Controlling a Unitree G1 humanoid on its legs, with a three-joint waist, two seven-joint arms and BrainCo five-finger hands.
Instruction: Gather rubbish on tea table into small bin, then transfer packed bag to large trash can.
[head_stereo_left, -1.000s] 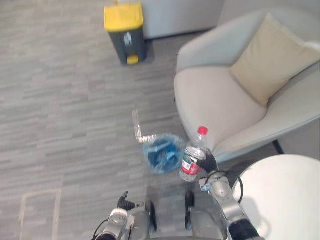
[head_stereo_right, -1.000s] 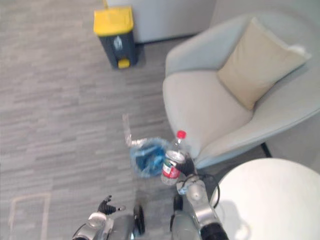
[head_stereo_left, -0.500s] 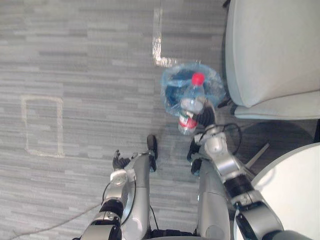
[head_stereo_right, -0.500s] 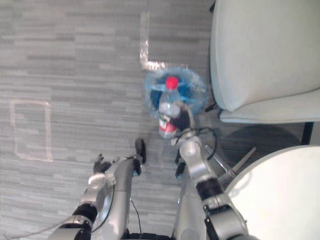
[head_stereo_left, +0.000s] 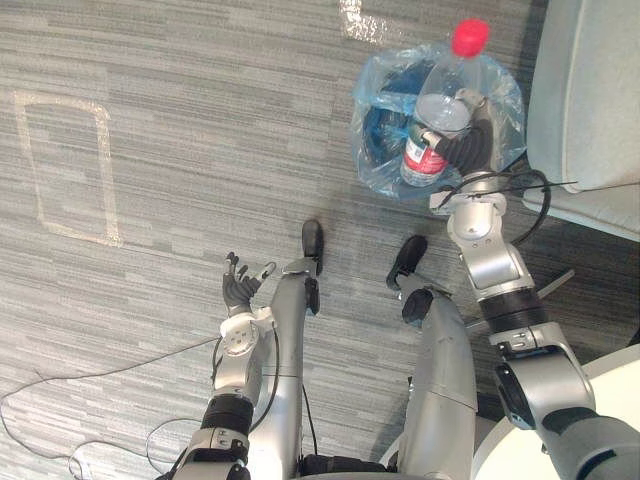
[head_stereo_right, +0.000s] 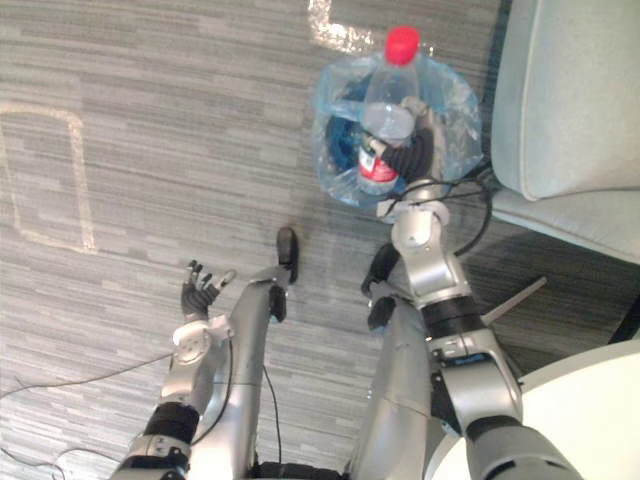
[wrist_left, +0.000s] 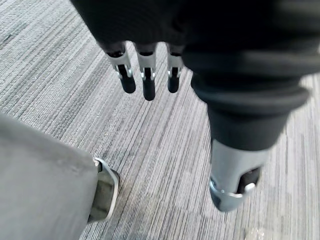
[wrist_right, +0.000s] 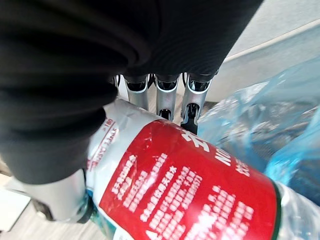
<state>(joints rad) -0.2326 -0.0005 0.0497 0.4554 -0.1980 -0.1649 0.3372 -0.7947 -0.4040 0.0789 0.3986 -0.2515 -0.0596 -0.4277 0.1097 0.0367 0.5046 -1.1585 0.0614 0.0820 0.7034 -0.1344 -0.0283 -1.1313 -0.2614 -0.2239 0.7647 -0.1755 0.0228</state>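
Now the right hand, fingers curled round the labelled middle of the red-capped water bottle, holds it over the mouth of the small bin. A second ago it hung beside the bin, nearer the armchair; the camera has tipped downward since. The bin's blue bag shows crumpled folds; its contents cannot be told. The left hand hangs relaxed, fingers spread, above the carpet.
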